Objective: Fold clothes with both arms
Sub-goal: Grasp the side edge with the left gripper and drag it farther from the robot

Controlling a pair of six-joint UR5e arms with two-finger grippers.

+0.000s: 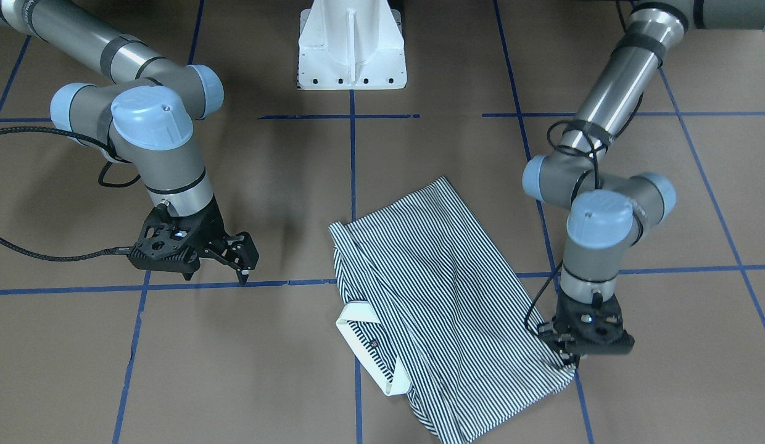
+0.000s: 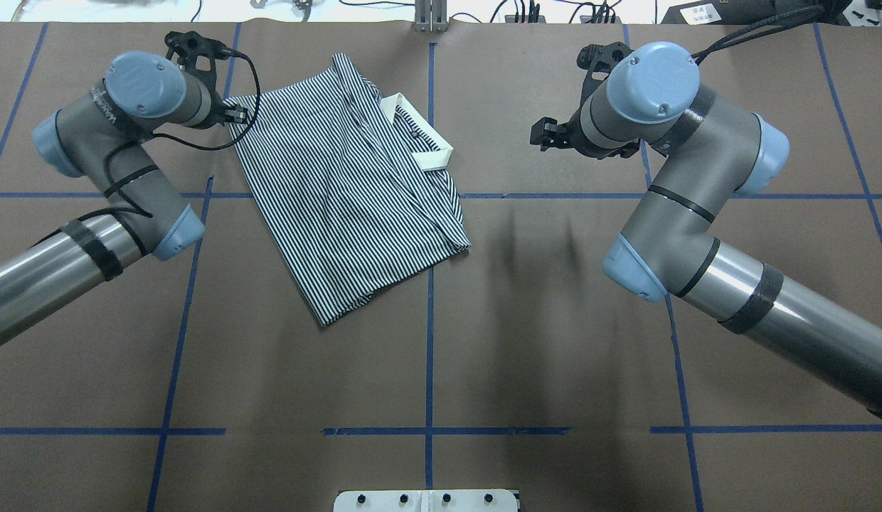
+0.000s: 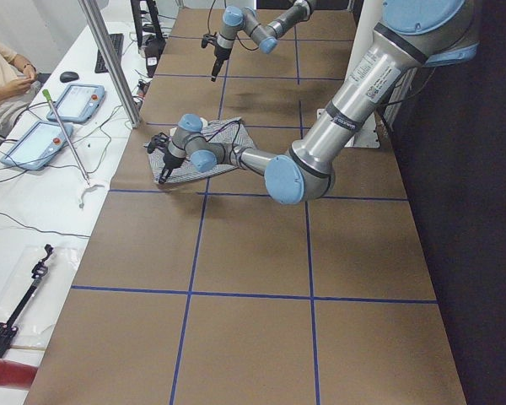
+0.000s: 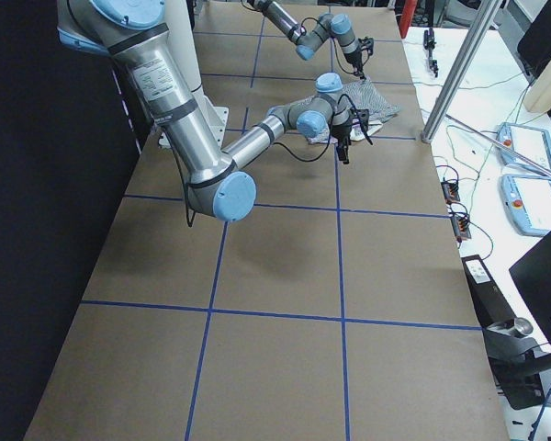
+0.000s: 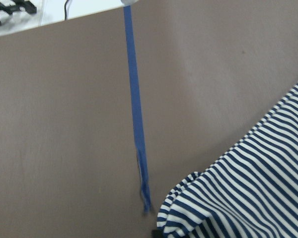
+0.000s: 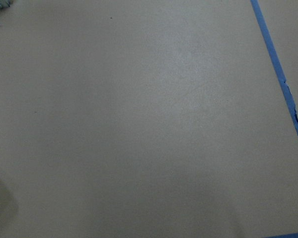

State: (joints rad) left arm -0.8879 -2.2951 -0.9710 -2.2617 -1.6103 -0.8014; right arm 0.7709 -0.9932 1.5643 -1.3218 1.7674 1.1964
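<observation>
1. One striped polo shirt (image 1: 444, 296) lies folded into a long panel on the brown table (image 1: 234, 370). It sits slantwise, mostly on the robot's left of the centre blue tape line (image 1: 352, 166), towards the side far from the white pedestal (image 1: 351, 49).
2. We see its cream collar (image 1: 358, 333) on the edge that faces the right arm's side.
3. The left gripper (image 1: 570, 359) is low over the shirt's outer corner by the collar end. Its wrist view shows that corner bunched up. Its fingers pinch the cloth.
4. The right gripper (image 1: 245, 268) hangs above bare table, well apart from the shirt. Its fingers look wide open and we see nothing between them.
</observation>
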